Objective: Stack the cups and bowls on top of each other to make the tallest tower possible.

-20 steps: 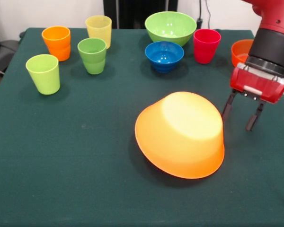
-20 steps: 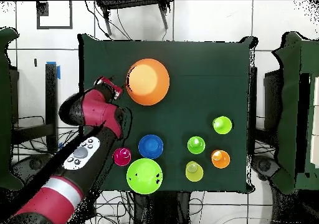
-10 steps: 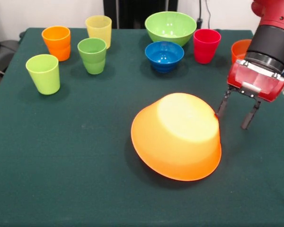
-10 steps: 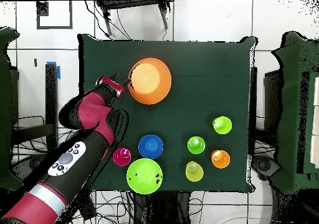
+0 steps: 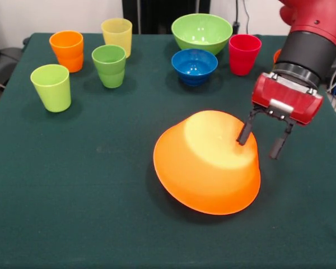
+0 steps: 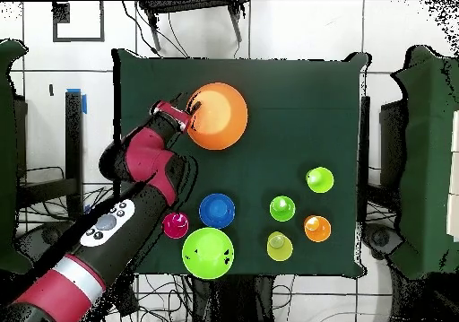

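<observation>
The very large orange bowl (image 5: 204, 165) (image 6: 218, 115) lies upside down in the middle of the table. My gripper (image 5: 259, 147) (image 6: 186, 117) is open at the bowl's right side in the front view. One finger is over the upturned base and the other is off the rim; nothing is held. At the far side stand the orange cup (image 5: 67, 50), pale yellow cup (image 5: 117, 35), green cup (image 5: 109, 65), lime green cup (image 5: 51, 87) and red-pink cup (image 5: 244, 54). The light green bowl (image 5: 202, 32) and blue bowl (image 5: 194, 65) are also there. No tower stands.
A small red-orange bowl (image 5: 276, 55) shows as a sliver behind my arm at the far right. The green tablecloth (image 5: 73, 196) runs to the table's edges. Cables and chairs surround the table in the overhead view.
My gripper has moved left in the front view, from beside the orange bowl to partly over it. The bowl has shifted slightly left.
</observation>
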`<act>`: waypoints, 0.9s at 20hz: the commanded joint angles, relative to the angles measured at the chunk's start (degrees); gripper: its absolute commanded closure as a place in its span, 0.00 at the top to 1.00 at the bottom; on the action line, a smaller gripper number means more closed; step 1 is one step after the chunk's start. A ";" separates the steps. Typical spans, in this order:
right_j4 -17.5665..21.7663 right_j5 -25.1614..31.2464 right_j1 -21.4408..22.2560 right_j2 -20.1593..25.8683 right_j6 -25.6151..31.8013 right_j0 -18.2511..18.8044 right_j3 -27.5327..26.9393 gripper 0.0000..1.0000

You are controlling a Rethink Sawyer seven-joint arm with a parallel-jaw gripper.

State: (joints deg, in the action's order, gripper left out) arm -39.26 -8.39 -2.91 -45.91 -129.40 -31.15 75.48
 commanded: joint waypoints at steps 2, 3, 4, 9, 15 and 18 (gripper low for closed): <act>3.01 -3.99 -4.88 -0.02 -3.80 0.96 2.10 1.00; 3.34 -3.84 -5.13 -0.38 -3.45 1.02 2.39 1.00; 3.66 -3.69 -5.38 -0.73 -3.10 1.07 2.67 1.00; 5.42 -1.72 -6.96 -3.82 -0.83 0.15 4.09 1.00; 6.92 4.04 -8.81 -7.75 0.54 -1.59 4.41 1.00; 11.54 5.99 -3.11 -0.37 0.02 0.94 5.13 1.00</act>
State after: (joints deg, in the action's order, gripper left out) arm -34.92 -11.96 -8.07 -54.98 -129.40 -31.58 78.11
